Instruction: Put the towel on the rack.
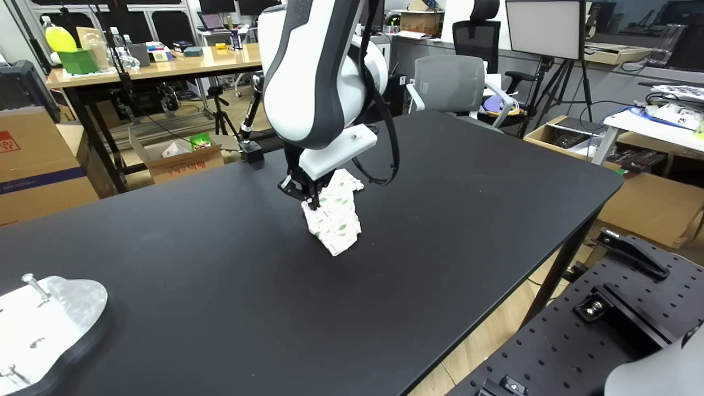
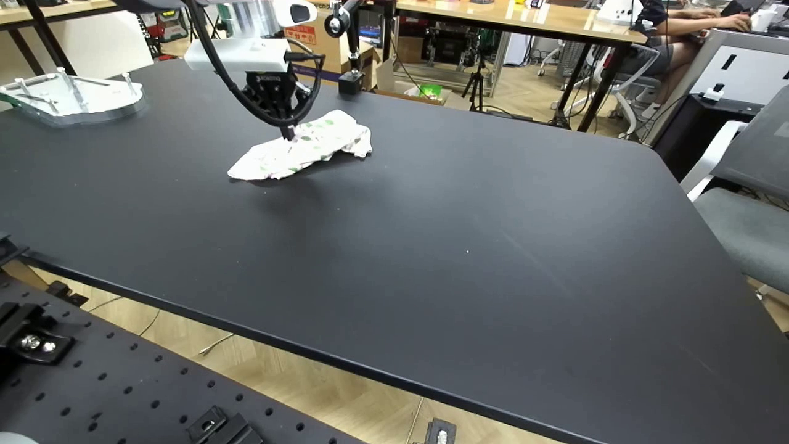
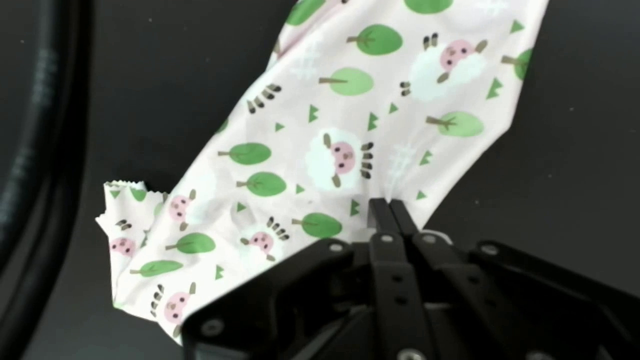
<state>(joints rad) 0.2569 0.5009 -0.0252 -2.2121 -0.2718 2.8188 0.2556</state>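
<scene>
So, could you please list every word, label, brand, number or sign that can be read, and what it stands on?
"우체국택배" (as best it reads): open cardboard box.
"CORS…", rest unclear: large cardboard box.
Too small or blurred to read: red mark, print on the green packet, lettering on the gripper.
Towel: printed pictures, no words visible.
</scene>
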